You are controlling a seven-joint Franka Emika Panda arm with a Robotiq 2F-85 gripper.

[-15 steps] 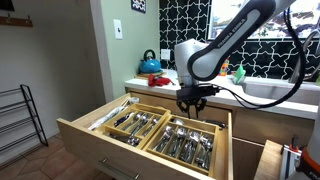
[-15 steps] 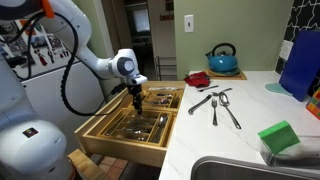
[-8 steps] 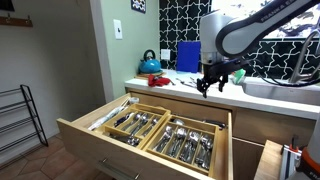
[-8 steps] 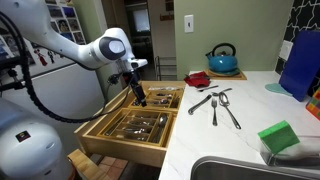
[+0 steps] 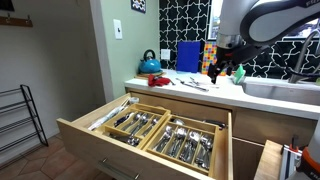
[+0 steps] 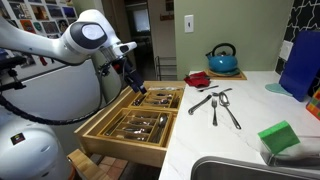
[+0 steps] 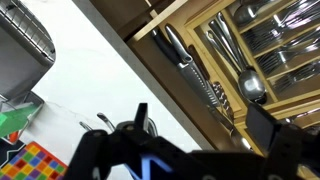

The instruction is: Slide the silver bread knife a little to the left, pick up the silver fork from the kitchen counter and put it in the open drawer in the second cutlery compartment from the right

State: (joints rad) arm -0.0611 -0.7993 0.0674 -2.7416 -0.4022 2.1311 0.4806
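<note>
My fingers stand apart, holding nothing. The wrist view shows the open drawer beyond them; an exterior view shows counter cutlery well aside, a fork among it.

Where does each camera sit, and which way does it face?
An exterior view: low before the open drawer, facing the counter; arm and gripper upper right.
An exterior view: beside the sink, facing along the counter; arm at left.
Wrist view: looks down into the drawer; fingers at bottom.
Both exterior views share the blue kettle.
</note>
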